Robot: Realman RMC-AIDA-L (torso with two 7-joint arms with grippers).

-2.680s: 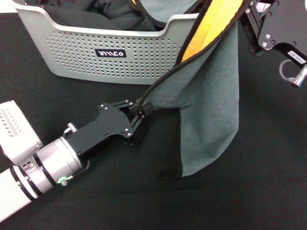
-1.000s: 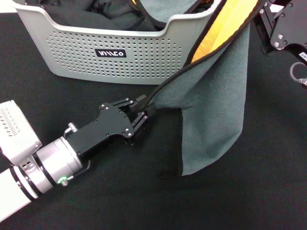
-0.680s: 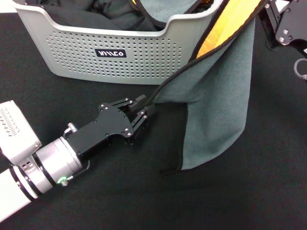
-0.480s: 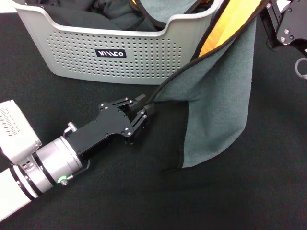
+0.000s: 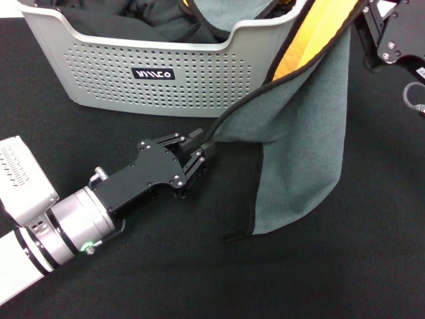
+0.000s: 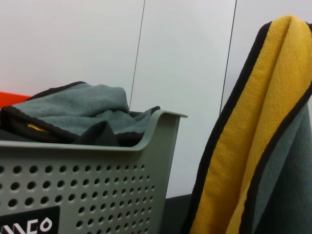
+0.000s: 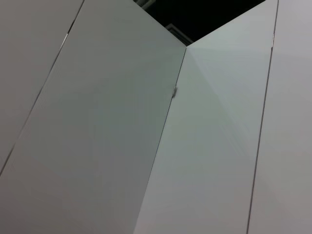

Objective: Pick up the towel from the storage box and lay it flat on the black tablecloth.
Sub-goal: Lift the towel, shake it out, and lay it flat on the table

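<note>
The towel (image 5: 305, 133) hangs grey face out, with its yellow-orange face and black hem showing at the top; its lower edge rests on the black tablecloth (image 5: 332, 279). My left gripper (image 5: 199, 149) is held low above the tablecloth in front of the storage box (image 5: 99, 73) and is part open at the towel's black hem. My right gripper (image 5: 366, 8) is at the top right, above the box's right end, shut on the towel's upper part and holding it raised. The left wrist view shows the hanging towel (image 6: 263, 146) beside the box (image 6: 97, 190).
Folded black fabric (image 5: 133, 20) and more grey cloth (image 6: 73, 105) lie inside the box. The box stands at the back left of the tablecloth. White wall panels (image 7: 146, 122) fill the right wrist view.
My right gripper has moved to the right with the towel, stretching it wider. My left gripper has stayed at the hem and shifted slightly.
</note>
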